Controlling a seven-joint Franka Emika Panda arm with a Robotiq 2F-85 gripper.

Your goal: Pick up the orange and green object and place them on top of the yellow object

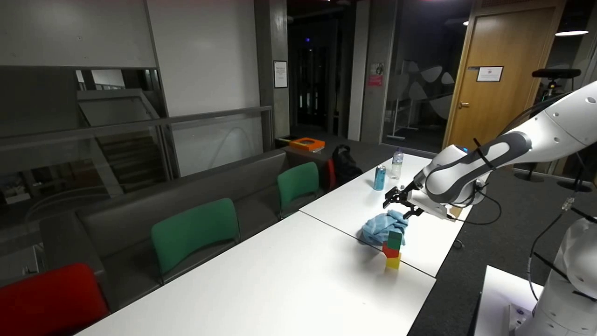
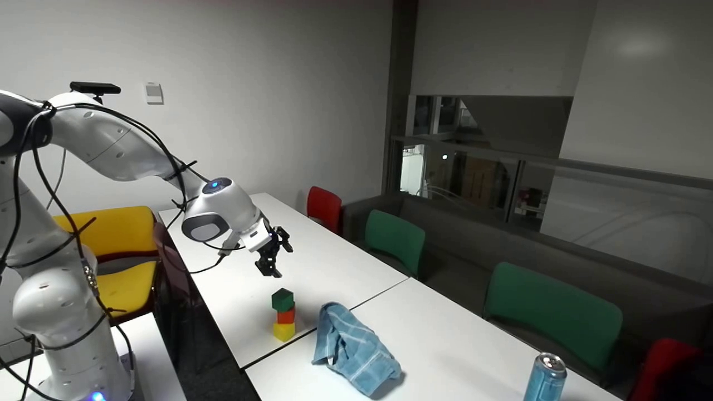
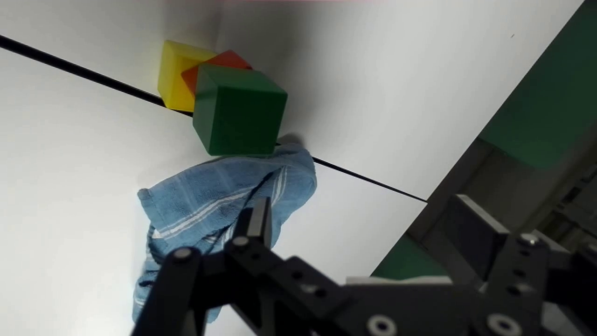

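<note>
Three blocks stand stacked on the white table. At the bottom is the yellow object (image 1: 393, 262) (image 2: 284, 332) (image 3: 173, 77), the orange block (image 1: 390, 252) (image 2: 286, 317) (image 3: 230, 59) rests on it, and the green object (image 1: 394, 240) (image 2: 283, 299) (image 3: 242, 112) sits on top. In the wrist view the green block covers much of the orange one. The layers are turned differently from each other. My gripper (image 1: 396, 211) (image 2: 283, 260) (image 3: 366, 217) hangs above the table, apart from the stack, its fingers wide apart with nothing between them.
A crumpled light-blue cloth (image 1: 383, 227) (image 2: 356, 351) (image 3: 210, 200) lies close beside the stack. Farther along the table are a blue can (image 1: 379, 178) (image 2: 545, 380) and a clear bottle (image 1: 396, 164). Green chairs (image 1: 196, 233) (image 2: 551, 317) line the table's long edge.
</note>
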